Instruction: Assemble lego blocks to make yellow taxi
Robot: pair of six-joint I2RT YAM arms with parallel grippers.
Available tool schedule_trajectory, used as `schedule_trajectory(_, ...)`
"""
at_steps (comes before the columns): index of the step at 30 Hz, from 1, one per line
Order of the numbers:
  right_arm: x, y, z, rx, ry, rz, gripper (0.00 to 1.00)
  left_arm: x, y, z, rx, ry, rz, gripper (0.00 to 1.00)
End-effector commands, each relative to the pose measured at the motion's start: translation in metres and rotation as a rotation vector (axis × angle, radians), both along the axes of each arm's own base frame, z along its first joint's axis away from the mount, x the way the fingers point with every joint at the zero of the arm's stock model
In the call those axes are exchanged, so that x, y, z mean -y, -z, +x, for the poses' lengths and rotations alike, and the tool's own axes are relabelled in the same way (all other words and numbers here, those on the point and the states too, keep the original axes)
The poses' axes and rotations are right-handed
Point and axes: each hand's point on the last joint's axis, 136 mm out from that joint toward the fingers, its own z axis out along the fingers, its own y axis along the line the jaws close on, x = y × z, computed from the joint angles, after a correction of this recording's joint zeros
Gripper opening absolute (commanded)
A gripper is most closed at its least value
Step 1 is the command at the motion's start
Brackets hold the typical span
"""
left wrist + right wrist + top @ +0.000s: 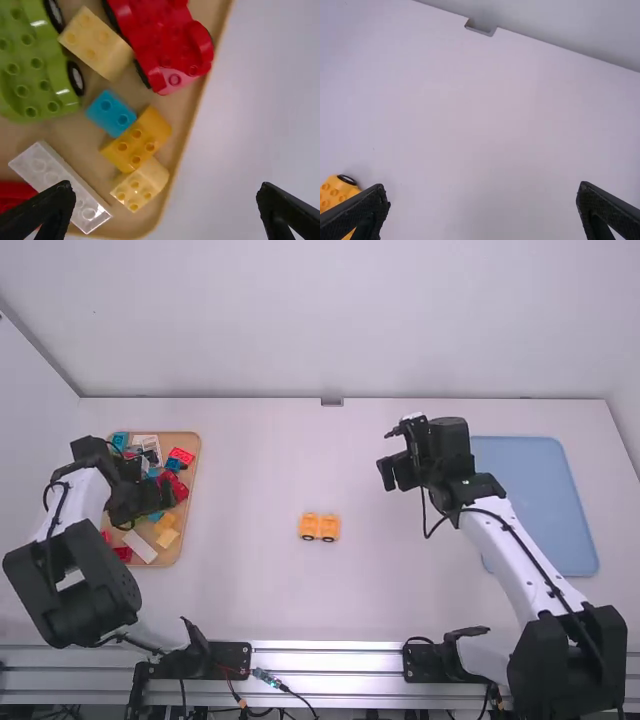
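Out on the white table (250, 460), the yellow wheeled base (319, 528) lies between the right gripper (392, 453) — nearer it, wide open, empty — and the left gripper (150, 500), spread wide, holding nothing, above the tan tray (192, 105) of blocks (136, 139).

From my high view, I look forward and down from above and behind the white-and-black left arm (72, 585) and white-and-black right arm (535, 570), taking in the wide white table (250, 460) from a distance. My left wrist view looks steeply down from close above coloured plastic blocks (137, 140) in the tan, round-cornered tray (137, 222); it shares the tray's near right part with the high view. My right wrist view sits farther off, angled down and towards the table's far edge. It shares the small grey bracket (332, 401) there and part of the yellow-orange wheeled toy (310, 526) with the high view.
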Motion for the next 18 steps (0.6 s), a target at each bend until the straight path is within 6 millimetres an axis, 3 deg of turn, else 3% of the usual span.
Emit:
schedule_trajectory(1, 0.0, -0.024, 0.007, 0.061, -0.005, 0.0, 0.99, 0.014, 0.005, -0.003, 0.002, 0.045, -0.056, 0.99)
schedule_trajectory(9, 0.005, -0.025, 0.01, 0.076, 0.023, -0.027, 0.99, 0.006, 0.037, -0.026, -0.083, -0.038, 0.008, 0.99)
schedule_trajectory(14, 0.019, -0.029, 0.019, 0.114, 0.089, -0.073, 0.99, 0.01, 0.035, -0.03, -0.068, -0.002, 0.019, 0.99)
schedule_trajectory(18, 0.018, -0.037, 0.024, 0.153, 0.085, -0.065, 0.99, 0.013, 0.025, -0.027, -0.041, 0.037, 0.038, 0.99)
